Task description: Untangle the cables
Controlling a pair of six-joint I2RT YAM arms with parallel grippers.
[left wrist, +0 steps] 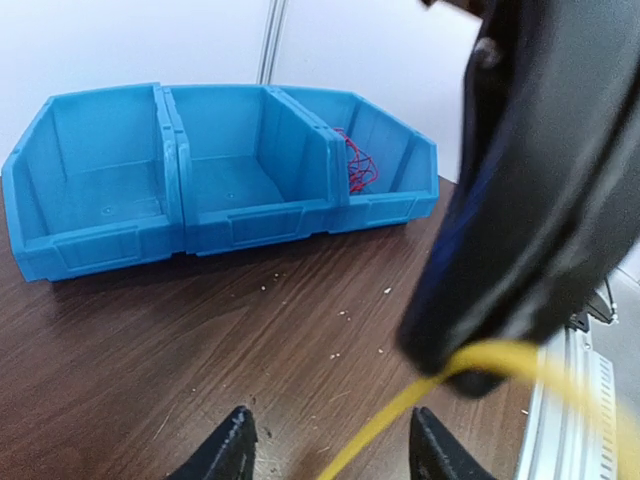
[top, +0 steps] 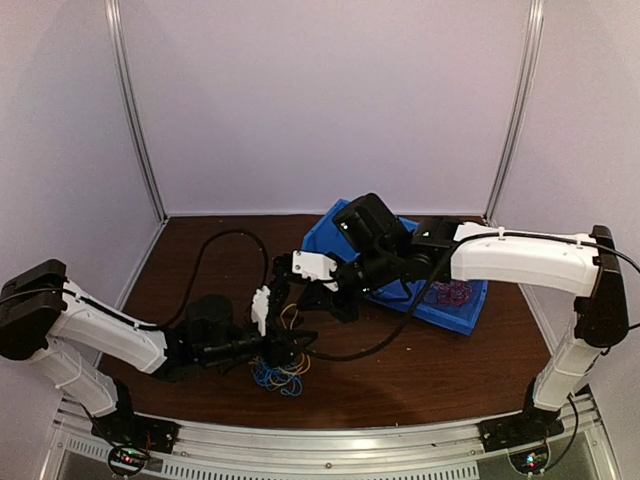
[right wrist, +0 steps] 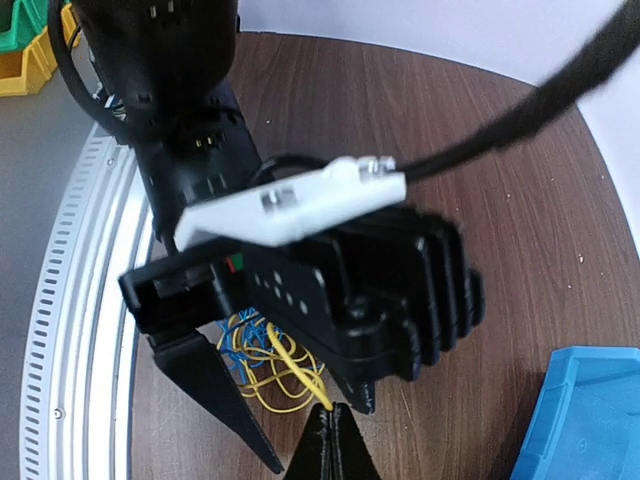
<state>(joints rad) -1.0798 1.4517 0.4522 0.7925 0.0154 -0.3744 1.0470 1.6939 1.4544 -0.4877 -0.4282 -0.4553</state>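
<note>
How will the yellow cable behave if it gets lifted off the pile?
Probably floppy: the yellow cable curls in loose loops. Likely light, since it looks thin. It may drag the blue cables along; they overlap it.

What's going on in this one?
The right gripper is shut on a yellow cable that leads up from the tangled bunch of yellow and blue cables on the table. The left gripper moves beside it, jaws open, with that cable running between them unclamped. Some red cables already lie in an end bin of the blue bins.
</note>
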